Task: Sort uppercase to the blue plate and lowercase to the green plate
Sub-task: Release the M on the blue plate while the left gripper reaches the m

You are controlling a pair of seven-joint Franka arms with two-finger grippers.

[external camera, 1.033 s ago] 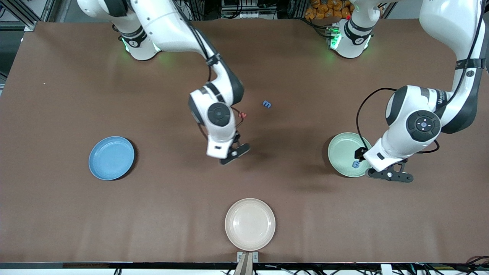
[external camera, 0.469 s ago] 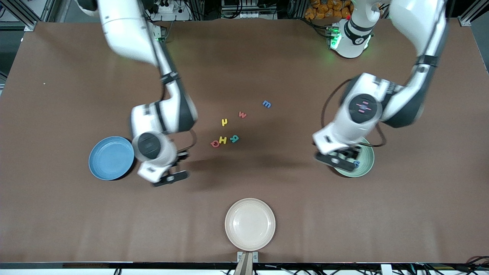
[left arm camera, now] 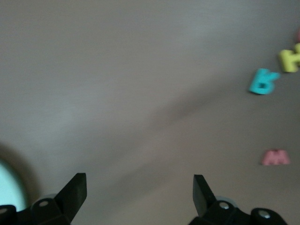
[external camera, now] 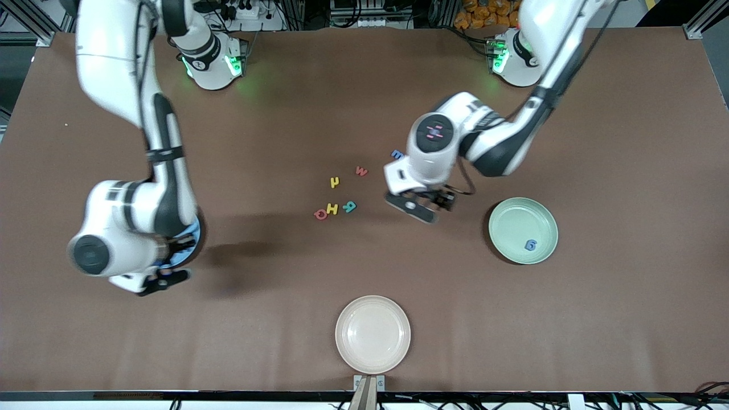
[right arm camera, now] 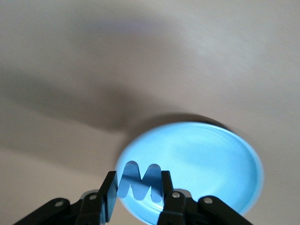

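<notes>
Blue capital letter (right arm camera: pixel 138 182) is sitting pinched between the fingers of the right gripper (right arm camera: pixel 138 199), which is hanging over the edge of the blue plate (right arm camera: pixel 206 159). Left gripper (left arm camera: pixel 138 197) is holding its fingers spread wide with nothing in them, over the bare table (external camera: pixel 364 85) between the loose letters and the green plate (external camera: pixel 515 219). A blue g (external camera: pixel 530 245) is lying in the green plate. Red Q (external camera: pixel 320 214), yellow H (external camera: pixel 332 208) and a teal letter (external camera: pixel 348 206) are lying in a row.
</notes>
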